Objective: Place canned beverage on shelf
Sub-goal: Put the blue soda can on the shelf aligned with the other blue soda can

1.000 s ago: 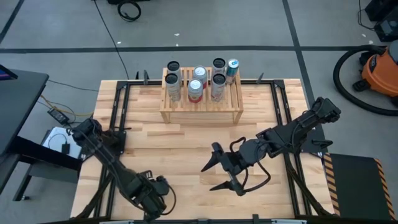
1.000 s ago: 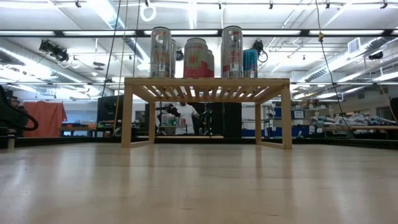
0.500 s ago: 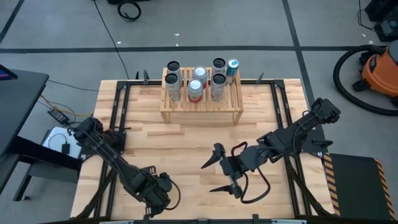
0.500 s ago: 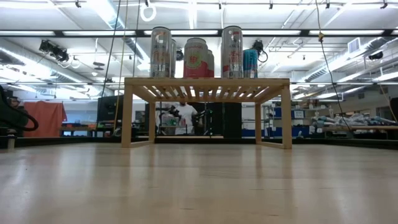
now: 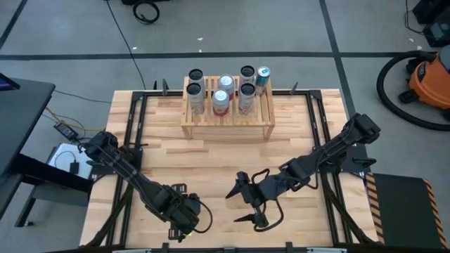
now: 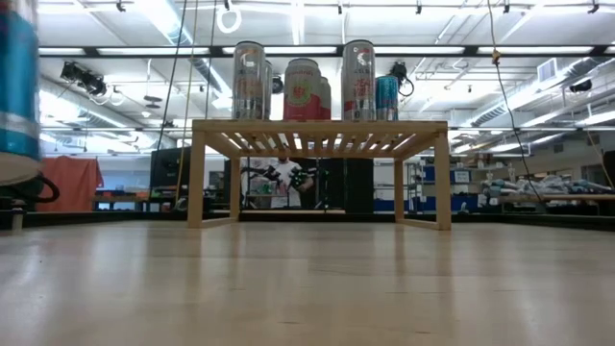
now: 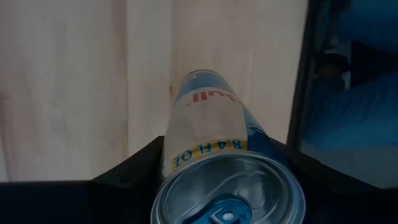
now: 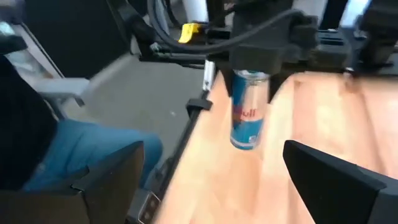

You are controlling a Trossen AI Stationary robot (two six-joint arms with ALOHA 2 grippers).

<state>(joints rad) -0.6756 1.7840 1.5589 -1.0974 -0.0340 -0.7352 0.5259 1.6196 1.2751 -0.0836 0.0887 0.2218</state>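
A blue-and-silver beverage can (image 8: pixel 247 113) hangs under my left gripper (image 8: pixel 252 59), near the table's near edge, left of centre. In the high view the left gripper (image 5: pixel 184 214) hides it. In the low view the can (image 6: pixel 15 91) shows at the left border, above the tabletop. My right gripper (image 5: pixel 236 206) stands open just right of it, its fingers level and pointing at the can with nothing between them. The wooden shelf (image 5: pixel 227 125) stands on its side legs at the far middle, its slatted top (image 6: pixel 320 130) carrying several cans. My left gripper pinches the can's upper wall (image 7: pixel 186 155), just under the top rim, between its two fingers (image 7: pixel 134 171), one on each side. The fingers come from above, pointing down. The can hangs upright below them, lifted clear of the table.
Several upright cans (image 5: pixel 221 95) fill the shelf's left and middle. Black frame rails (image 5: pixel 133 133) run along the table's sides. Bare wood lies between the shelf and both grippers. Blue cloth (image 8: pixel 93 152) shows beyond the near-left edge. A person (image 6: pixel 283 178) stands far behind.
My left gripper has carried the can along the near edge toward the table's right, rolling about its own axis; the can has come into the low view. My right gripper has sunk and drawn toward the near edge.
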